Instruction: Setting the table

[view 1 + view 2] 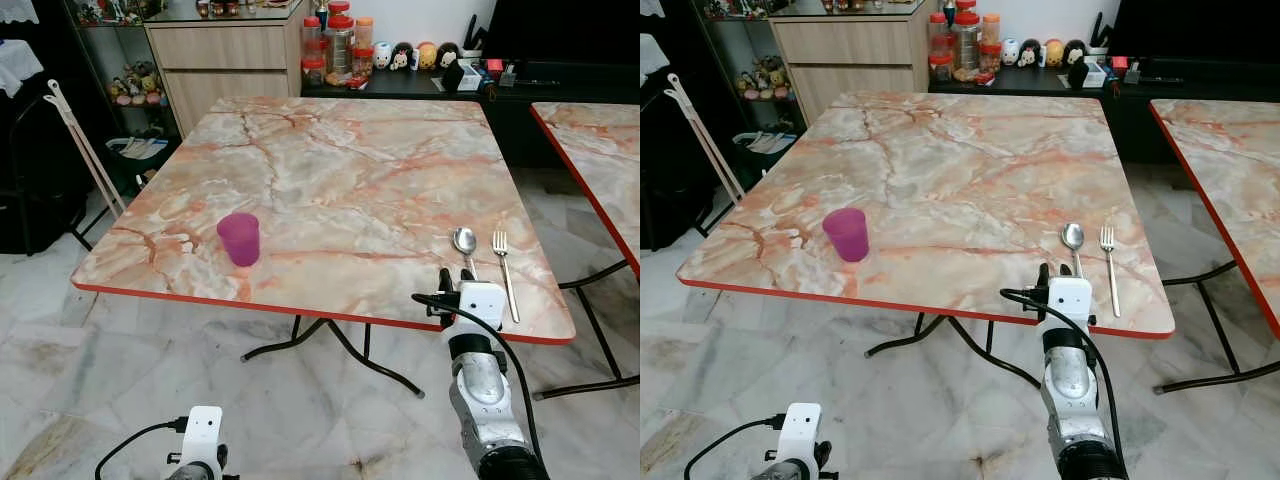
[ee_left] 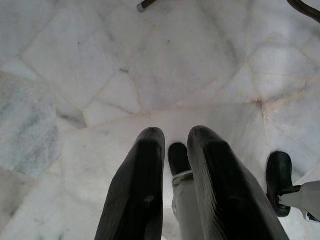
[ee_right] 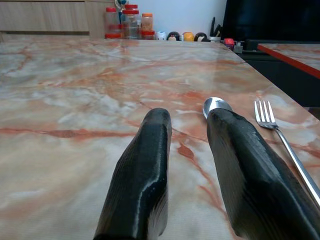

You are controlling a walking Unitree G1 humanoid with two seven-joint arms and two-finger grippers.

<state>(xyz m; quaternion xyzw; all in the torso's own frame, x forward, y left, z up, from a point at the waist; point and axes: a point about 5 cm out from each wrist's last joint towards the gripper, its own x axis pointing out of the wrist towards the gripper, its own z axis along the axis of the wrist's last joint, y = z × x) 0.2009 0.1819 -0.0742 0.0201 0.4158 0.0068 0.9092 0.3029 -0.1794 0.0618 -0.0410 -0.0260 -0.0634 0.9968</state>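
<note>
Standing before the marble-patterned tabletop [image 1: 350,170], we have our right claw [image 3: 187,125] raised just over its near edge at about five o'clock, fingers spread with a plain gap between them and nothing held. Directly beyond the fingertips lies the spoon [image 1: 464,241], bowl toward twelve o'clock, its handle running back under the claw; just beside it toward three o'clock lies the fork [image 1: 504,270], parallel, tines also toward twelve, the two close but apart. The purple cup [image 1: 239,238] stands upright and alone at about eight o'clock on the tabletop, well apart from the cutlery. Our left claw [image 2: 175,150] hangs low over the marble floor [image 2: 100,60], idle, fingers slightly parted and empty. We judge that the cutlery is laid and the cup is the piece most likely to need placing, though the task sentence does not say. It looks like thin plastic: light, stiff enough to pinch, but smooth-walled and easy to tip or squeeze out of shape, so we would take it across the middle of its wall with a modest grip, not at the rim. The spoon and fork are thin, hard metal lying flat on a glossy surface; they would likely slide under a push, and the handle middle offers the best hold.
</note>
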